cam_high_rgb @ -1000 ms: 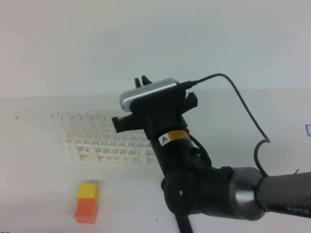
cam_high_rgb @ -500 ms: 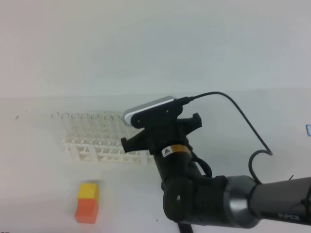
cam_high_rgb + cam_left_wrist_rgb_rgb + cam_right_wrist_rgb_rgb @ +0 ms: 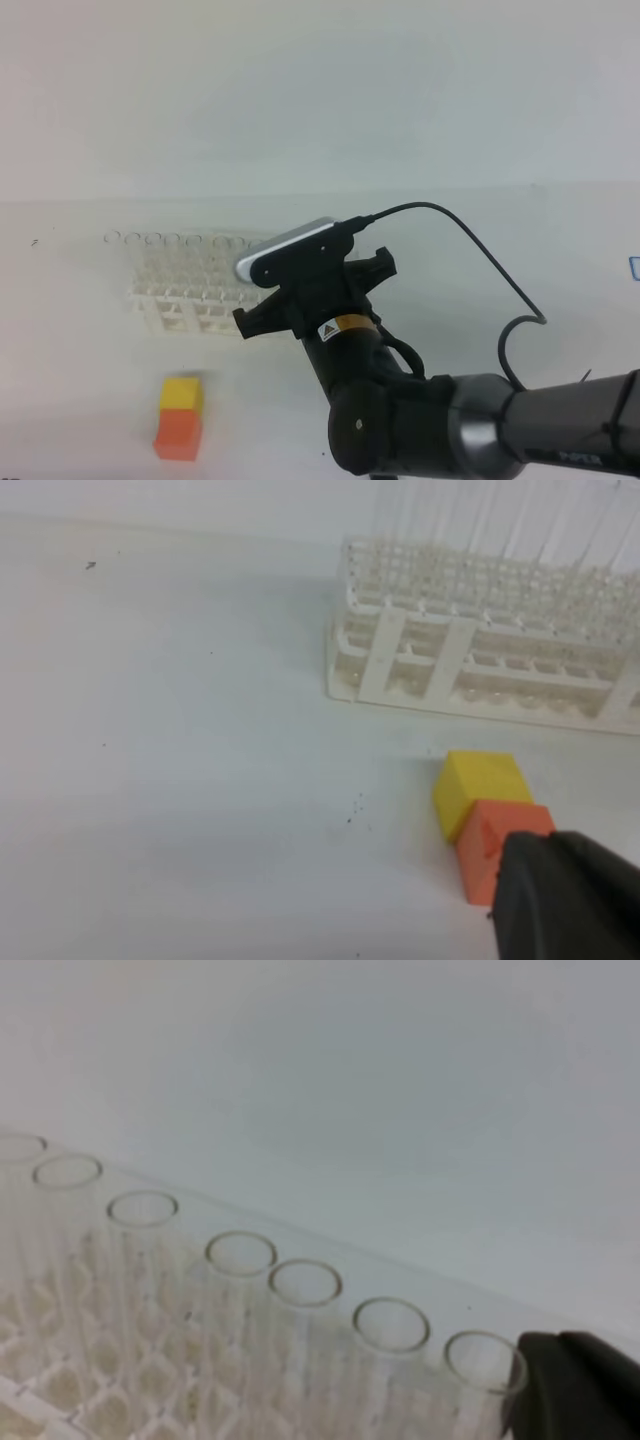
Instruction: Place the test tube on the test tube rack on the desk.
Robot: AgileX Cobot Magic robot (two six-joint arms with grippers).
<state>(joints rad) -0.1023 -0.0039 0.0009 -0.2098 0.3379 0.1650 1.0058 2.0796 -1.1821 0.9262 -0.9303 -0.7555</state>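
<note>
Right end effector (image 3: 575, 1385), closed, beside upright test tubes (image 3: 304, 1283) in a row along the back of the rack (image 3: 480, 660).

Beneath my black arm with its silver camera housing (image 3: 288, 251) and yellow warning label (image 3: 338, 327), I see a white lattice plastic rack (image 3: 470, 655) of clear colourless glass tubes (image 3: 241, 1253), a yellow-over-orange block (image 3: 181, 416), and a dark-specked white desk (image 3: 180, 780).
</note>
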